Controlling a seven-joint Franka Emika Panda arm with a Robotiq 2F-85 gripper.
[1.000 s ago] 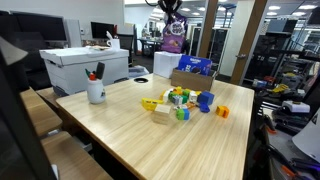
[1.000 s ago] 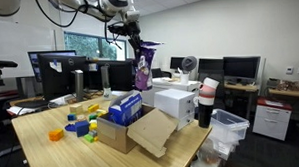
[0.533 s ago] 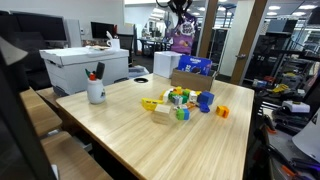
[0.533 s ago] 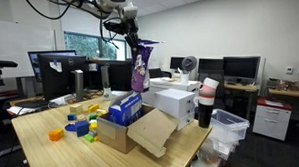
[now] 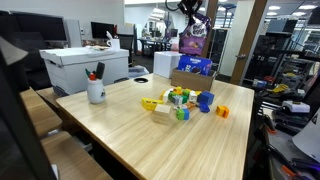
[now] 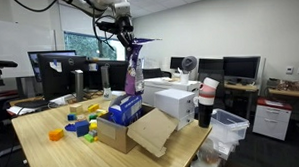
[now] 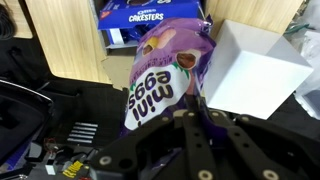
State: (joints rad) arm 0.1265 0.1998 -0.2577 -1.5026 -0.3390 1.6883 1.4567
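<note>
In the wrist view, the purple bag (image 7: 165, 75) bears "mini eggs" in large dark purple letters, running sideways. The blue pack (image 7: 140, 15) beyond it shows a white word that looks like "CAKESTERS". In both exterior views, print is too small to read.

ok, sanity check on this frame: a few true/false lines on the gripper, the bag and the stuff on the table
1. The gripper is shut on the purple mini eggs bag. True.
2. The bag rests flat on the table. False: it hangs in the air from the gripper, clear of the table.
3. A blue package lies in the open cardboard box. True.
4. The white mug has tipped over. False: it stands upright with pens in it.
5. The coloured blocks are inside the cardboard box. False: they lie on the table, outside it.
</note>
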